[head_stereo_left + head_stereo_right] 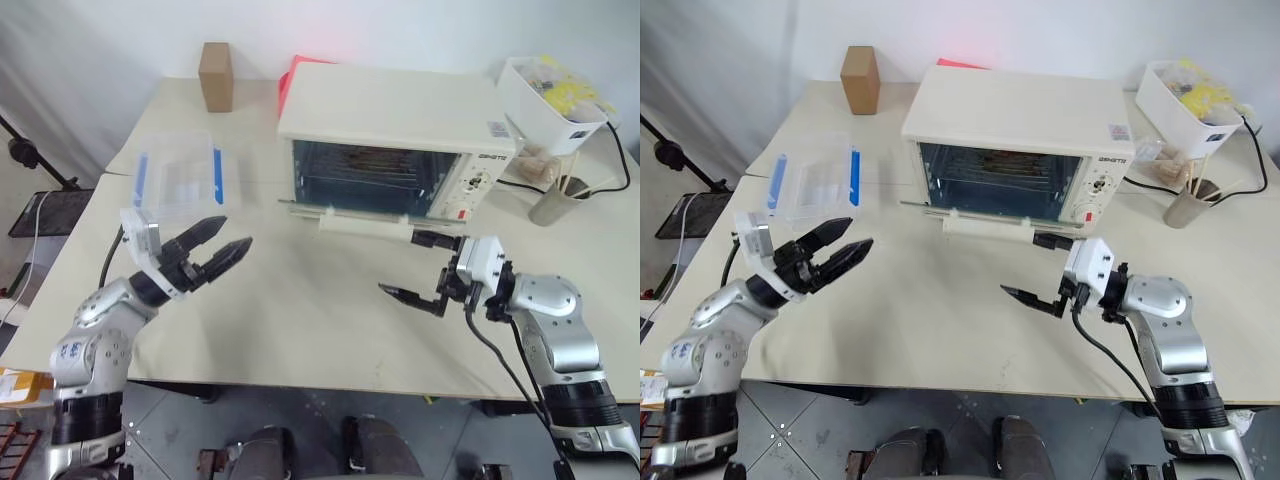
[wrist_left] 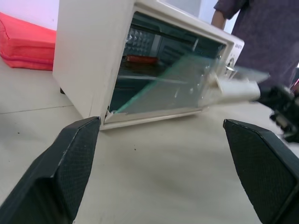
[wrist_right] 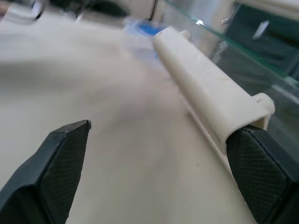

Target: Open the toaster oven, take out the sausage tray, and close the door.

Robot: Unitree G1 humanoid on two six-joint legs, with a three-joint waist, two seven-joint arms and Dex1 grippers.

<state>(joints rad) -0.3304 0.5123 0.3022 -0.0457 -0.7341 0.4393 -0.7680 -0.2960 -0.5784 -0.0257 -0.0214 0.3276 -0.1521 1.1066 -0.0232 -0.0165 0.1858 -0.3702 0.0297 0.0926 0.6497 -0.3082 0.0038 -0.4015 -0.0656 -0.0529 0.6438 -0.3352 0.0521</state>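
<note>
The cream-white toaster oven (image 1: 400,120) stands at the back of the table. Its glass door (image 2: 187,84) hangs partly open, tilted outward, with the white bar handle (image 1: 365,228) at its free edge. Through the gap something red (image 2: 140,59) lies on the sausage tray (image 2: 154,77) inside. My right gripper (image 1: 420,266) is open at the handle's right end. One of its fingers (image 3: 261,168) lies against the end of the bar (image 3: 205,88); the other is out over the table. My left gripper (image 1: 235,231) hovers open and empty to the oven's left, pointing at it.
A clear plastic box with blue clips (image 1: 178,180) lies behind my left gripper. At the back stand a cardboard block (image 1: 216,76) and a red item (image 1: 288,75). A white bin (image 1: 550,100) and a cup of sticks (image 1: 555,200) stand right. A person (image 2: 266,37) stands to the right of the oven.
</note>
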